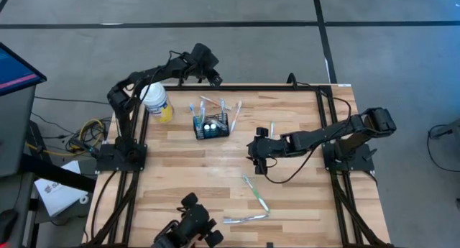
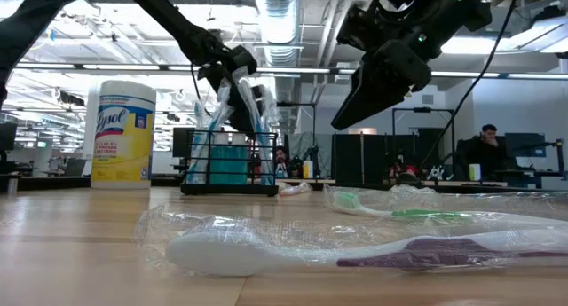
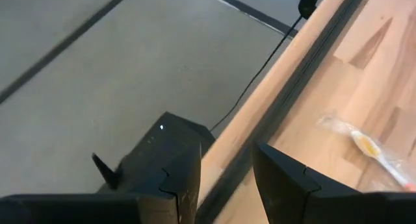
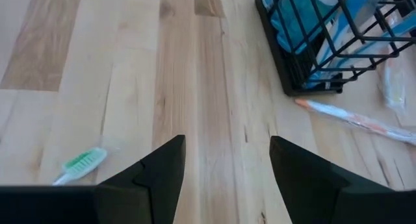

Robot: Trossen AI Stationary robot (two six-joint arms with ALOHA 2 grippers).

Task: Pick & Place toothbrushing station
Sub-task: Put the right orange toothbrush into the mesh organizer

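Note:
The black wire-mesh caddy [image 1: 210,126] stands on the wooden table, far of centre, with several wrapped toothbrushes upright in it; it also shows in the low view [image 2: 229,167] and the right wrist view [image 4: 323,37]. My right gripper [image 1: 256,160] is open and empty, above the table to the caddy's right and nearer; its fingers [image 4: 158,175] show apart in its wrist view. My left gripper [image 1: 215,80] is open and empty, raised over the table's far edge behind the caddy, with its fingers [image 3: 184,178] over the edge rail.
A yellow canister with a white lid [image 1: 157,103] stands left of the caddy. A green wrapped toothbrush [image 1: 255,193] and a purple-and-white one [image 1: 244,218] lie near the front. An orange wrapped toothbrush [image 4: 351,117] lies right of the caddy. Another wrapped toothbrush [image 3: 372,150] lies near the far edge.

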